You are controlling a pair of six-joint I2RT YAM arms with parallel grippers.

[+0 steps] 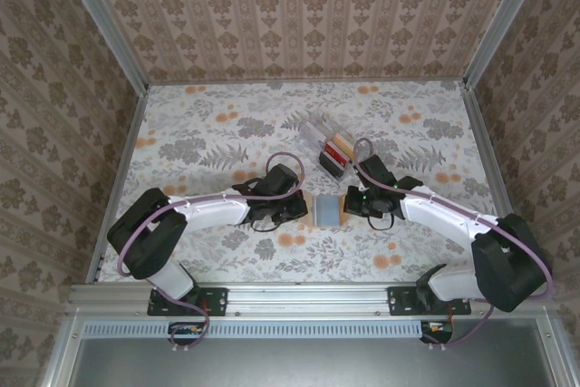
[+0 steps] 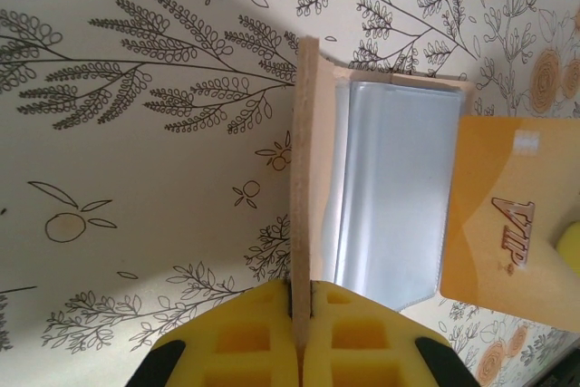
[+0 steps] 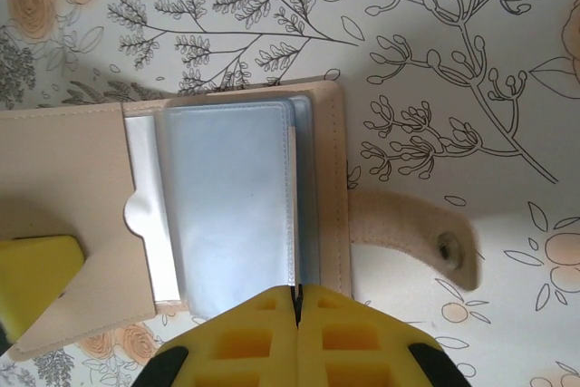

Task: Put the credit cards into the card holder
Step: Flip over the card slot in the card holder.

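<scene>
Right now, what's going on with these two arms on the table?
Both arms are working on a tan wallet in the middle of the table. The left gripper is shut on the wallet's cover, holding it upright and open. The right gripper is shut on an orange card, which sits partly over the wallet's grey sleeves. The clear card holder stands just beyond, with a few cards already in it.
</scene>
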